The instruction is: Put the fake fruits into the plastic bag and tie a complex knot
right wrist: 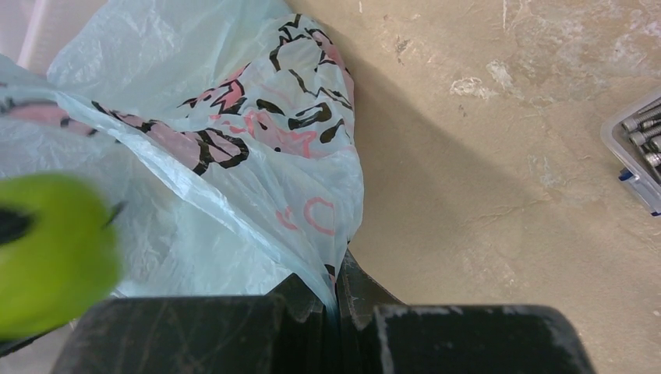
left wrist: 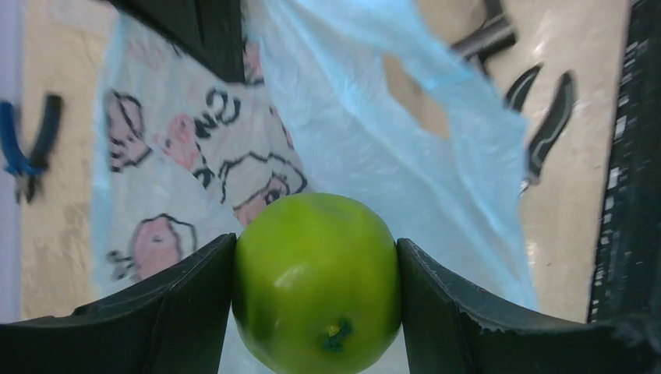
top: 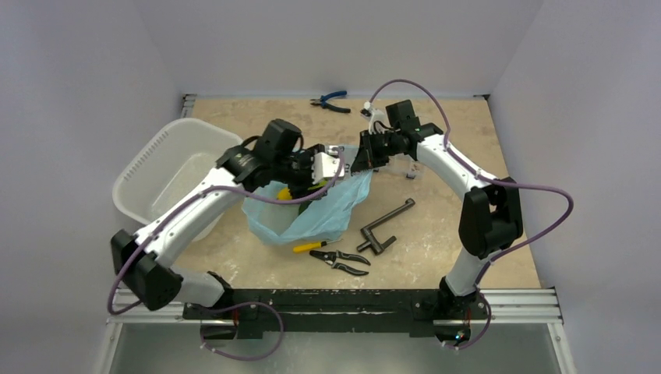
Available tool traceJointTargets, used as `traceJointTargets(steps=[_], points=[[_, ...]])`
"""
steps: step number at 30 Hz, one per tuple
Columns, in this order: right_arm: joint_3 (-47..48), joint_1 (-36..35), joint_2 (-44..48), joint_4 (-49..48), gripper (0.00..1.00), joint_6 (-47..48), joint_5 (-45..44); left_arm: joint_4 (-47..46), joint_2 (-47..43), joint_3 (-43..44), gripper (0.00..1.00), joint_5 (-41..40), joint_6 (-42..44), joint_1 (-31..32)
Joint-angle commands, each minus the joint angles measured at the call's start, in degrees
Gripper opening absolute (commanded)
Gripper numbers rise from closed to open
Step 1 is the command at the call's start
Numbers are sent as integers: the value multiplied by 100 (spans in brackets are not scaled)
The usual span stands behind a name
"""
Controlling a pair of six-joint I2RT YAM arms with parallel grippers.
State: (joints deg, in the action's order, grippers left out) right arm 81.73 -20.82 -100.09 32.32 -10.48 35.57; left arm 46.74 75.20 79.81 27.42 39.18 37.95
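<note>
My left gripper (top: 313,178) (left wrist: 316,243) is shut on the bright green round fruit (left wrist: 316,284) and holds it above the open mouth of the light-blue plastic bag (top: 319,218) (left wrist: 374,140). My right gripper (top: 363,160) (right wrist: 337,300) is shut on the bag's rim (right wrist: 312,234) and lifts it at the bag's far right side. The green fruit also shows blurred in the right wrist view (right wrist: 51,253). A bit of the yellow fruit (top: 285,192) shows inside the bag under my left gripper. The dark green fruit is not clearly visible. No knot shows.
A white perforated tub (top: 167,175) stands to the left. Blue pliers (top: 331,101) lie at the back edge. A black crank handle (top: 386,226), black cutters (top: 343,261) and a yellow-handled tool (top: 308,246) lie near the bag's front. A clear parts box (right wrist: 639,148) is at right.
</note>
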Motion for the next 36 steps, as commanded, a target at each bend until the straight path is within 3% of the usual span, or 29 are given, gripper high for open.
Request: traceJointTargets(steps=[1,5,8,9,14,16,22,25,27,33,34,36], points=[[-4,31,321,43,0,264,147,-727,465,-316,26,-1552,660,93],[18,80,346,151,0,333,159,-1583,803,-830,35,-2198,1289,117],[152,203,310,298,0,483,169,-1621,1024,-820,73,-2185,1352,117],[220,247,284,376,0,543,169,-1480,1034,-694,80,-2057,1190,111],[444,410,202,532,0,659,264,-843,661,-34,90,-719,338,89],[479,421,173,534,0,659,341,-910,415,44,100,-325,15,98],[512,558,-36,486,0,174,779,-790,99,294,100,490,-260,242],[397,641,-46,321,0,-255,1035,-525,339,564,98,204,-538,606],[306,697,-37,213,0,-489,1221,-586,424,527,92,156,-983,798],[176,774,-126,76,0,-972,1542,-1071,684,65,73,-1001,-2180,1371],[161,773,-132,69,0,-1051,1568,-1213,715,9,75,-1225,-2311,1442],[99,781,-133,31,0,-1242,1640,-1441,773,-95,87,-1738,-2416,1648]])
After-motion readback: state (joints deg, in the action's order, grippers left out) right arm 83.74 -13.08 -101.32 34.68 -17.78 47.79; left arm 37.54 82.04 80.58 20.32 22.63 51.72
